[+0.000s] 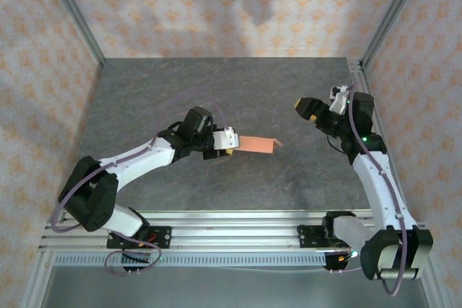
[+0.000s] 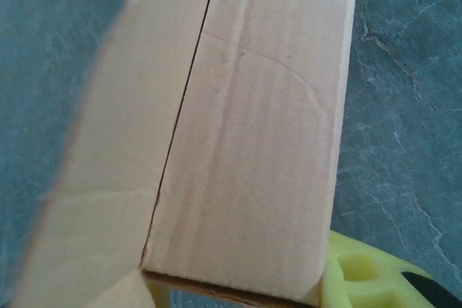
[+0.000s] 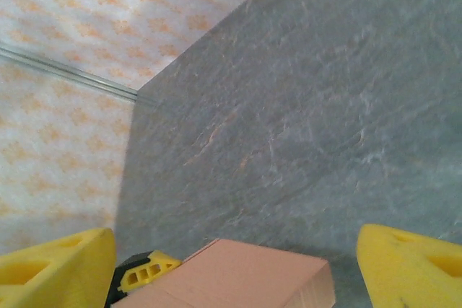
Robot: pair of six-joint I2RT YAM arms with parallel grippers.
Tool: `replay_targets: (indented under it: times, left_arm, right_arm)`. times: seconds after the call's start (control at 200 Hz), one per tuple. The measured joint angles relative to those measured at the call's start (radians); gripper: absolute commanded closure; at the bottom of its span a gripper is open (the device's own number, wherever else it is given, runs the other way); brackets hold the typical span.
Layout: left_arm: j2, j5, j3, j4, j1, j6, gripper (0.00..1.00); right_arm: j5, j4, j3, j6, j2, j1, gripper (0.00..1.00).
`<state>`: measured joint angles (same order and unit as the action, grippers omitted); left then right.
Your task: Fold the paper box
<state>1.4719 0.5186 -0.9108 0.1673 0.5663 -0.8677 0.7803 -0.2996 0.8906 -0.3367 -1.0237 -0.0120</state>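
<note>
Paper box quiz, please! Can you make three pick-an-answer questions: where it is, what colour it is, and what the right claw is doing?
1. Where is the paper box?
A) held in the left claw
B) held in the right claw
C) lying flat by the back wall

2. What colour is the box?
A) blue
B) salmon pink
C) green

3. How is the right claw?
A) open, holding nothing
B) shut on the box
C) pressed flat on the table

Answers:
1 A: the box sticks out from the left claw.
2 B: its card looks pink from above.
3 A: its yellow fingers stand wide apart, away from the box.
</note>
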Motion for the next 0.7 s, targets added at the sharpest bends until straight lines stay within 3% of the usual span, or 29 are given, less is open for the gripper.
replay_targets:
  times: [0.245, 0.365, 0.455, 0.696]
  left_arm:
    - [0.102, 0.049, -0.081, 0.169, -0.047, 0.031, 0.62]
    - [0.158, 0.085, -0.138, 0.235, -0.07, 0.04, 0.62]
    - [0.17, 0.097, -0.167, 0.269, -0.076, 0.044, 0.62]
    - [0.185, 0.103, -0.19, 0.326, -0.076, 0.045, 0.63]
  right_arm:
    - [-0.065, -0.18, 0.061, 0.327, 0.015, 0.11, 0.16]
    - [-0.113, -0.21, 0.017, 0.475, 0.045, 0.214, 0.27]
    - [-0.138, -0.224, -0.013, 0.53, 0.051, 0.272, 0.3]
    - [-0.214, -0.24, -0.014, 0.629, -0.074, 0.358, 0.49]
